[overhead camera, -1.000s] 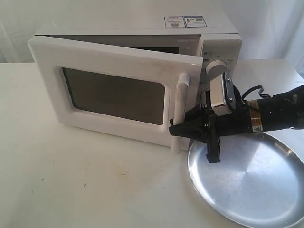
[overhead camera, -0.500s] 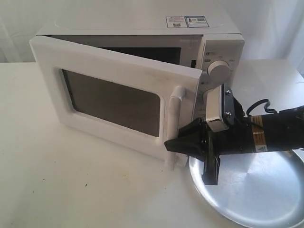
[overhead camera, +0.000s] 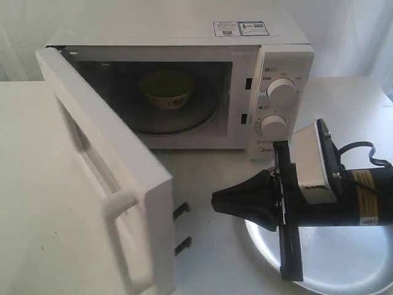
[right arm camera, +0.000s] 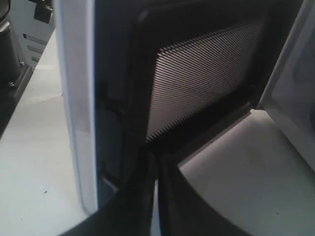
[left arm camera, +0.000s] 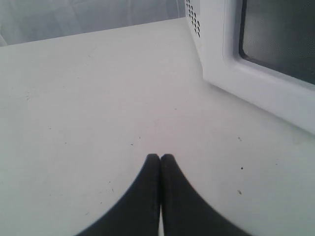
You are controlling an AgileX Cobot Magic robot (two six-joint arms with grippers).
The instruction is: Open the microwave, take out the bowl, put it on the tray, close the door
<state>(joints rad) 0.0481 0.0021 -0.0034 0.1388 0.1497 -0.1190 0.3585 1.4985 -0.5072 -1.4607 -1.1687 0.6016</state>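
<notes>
The white microwave (overhead camera: 279, 55) stands at the back with its door (overhead camera: 104, 178) swung wide toward the front left. Inside, the cream patterned bowl (overhead camera: 167, 90) sits on the turntable. The steel tray (overhead camera: 344, 261) lies at the front right, partly under my right arm. My right gripper (overhead camera: 215, 201) is shut and empty, in the gap between the door's free edge and the tray. The right wrist view has it (right arm camera: 156, 160) pointing at the door's mesh inner side (right arm camera: 202, 73). My left gripper (left arm camera: 160, 157) is shut and empty over bare table, with the door's outer face (left arm camera: 256, 88) nearby.
Two latch hooks (overhead camera: 180, 211) stick out of the door's free edge toward my right gripper. The two dials (overhead camera: 282, 91) are on the microwave's right panel. A white table (overhead camera: 37, 184) carries everything, and a white curtain hangs behind.
The door has swung from partly open to wide open, and the bowl inside now shows. My right gripper has come away from the handle and risen a little.
</notes>
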